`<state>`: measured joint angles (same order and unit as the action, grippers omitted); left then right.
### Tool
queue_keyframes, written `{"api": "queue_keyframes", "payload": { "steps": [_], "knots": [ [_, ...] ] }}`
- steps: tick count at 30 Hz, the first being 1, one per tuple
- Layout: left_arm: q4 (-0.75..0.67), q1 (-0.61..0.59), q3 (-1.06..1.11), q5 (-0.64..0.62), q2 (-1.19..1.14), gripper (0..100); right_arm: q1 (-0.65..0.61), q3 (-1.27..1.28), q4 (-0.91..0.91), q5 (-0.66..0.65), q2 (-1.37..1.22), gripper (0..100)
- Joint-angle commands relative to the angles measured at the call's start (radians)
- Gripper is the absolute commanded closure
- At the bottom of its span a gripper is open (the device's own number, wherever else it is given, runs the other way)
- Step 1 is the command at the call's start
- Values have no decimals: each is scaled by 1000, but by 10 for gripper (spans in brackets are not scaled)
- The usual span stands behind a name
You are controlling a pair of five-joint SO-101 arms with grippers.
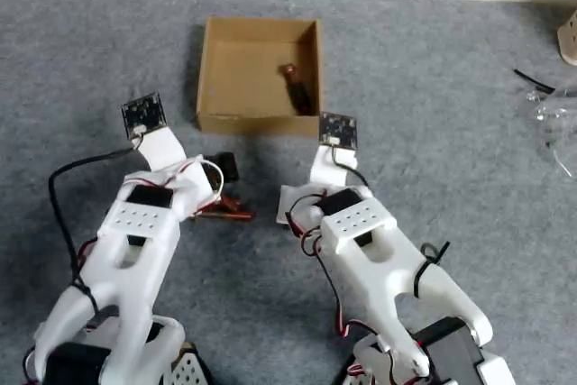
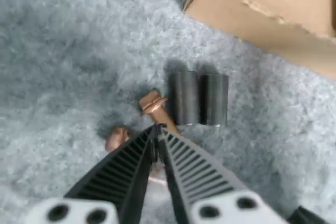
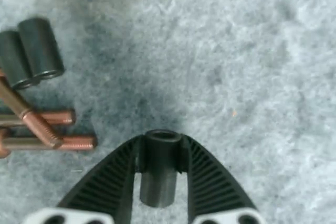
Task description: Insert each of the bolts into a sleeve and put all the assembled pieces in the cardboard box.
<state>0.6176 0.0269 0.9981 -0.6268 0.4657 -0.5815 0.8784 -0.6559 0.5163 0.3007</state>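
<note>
The right gripper [image 3: 160,141] clamped 1 sleeve [image 3: 159,182] while the left gripper [image 2: 156,128], closed, hovered over bolts [image 2: 152,102]; aligning 1 was probably next.

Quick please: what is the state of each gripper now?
Left gripper: closed over the bolts; whether it holds one cannot be told.
Right gripper: closed on a sleeve.

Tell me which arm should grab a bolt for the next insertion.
Left. The left claw sits shut directly over the copper bolts, beside two loose sleeves. The right claw is shut on a sleeve, so it is occupied and would best hold that for the insertion.
</note>
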Motion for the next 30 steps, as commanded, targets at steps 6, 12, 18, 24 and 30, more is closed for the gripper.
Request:
{"api": "queue_keyframes", "payload": {
  "steps": [6,12,18,24,30],
  "knots": [
    [-17,16,-85,-55,-108,889,19,-19,-7,-15,51,994],
    [-17,18,-150,-74,-240,889,19,-19,-7,-15,51,994],
    [-14,24,-189,-75,-325,889,21,-19,-7,-15,51,994],
    [-12,61,-189,-75,-351,889,22,-19,-7,-15,51,994],
    [38,64,-191,-78,-358,889,22,-19,-7,-15,51,994]
  ]
}}
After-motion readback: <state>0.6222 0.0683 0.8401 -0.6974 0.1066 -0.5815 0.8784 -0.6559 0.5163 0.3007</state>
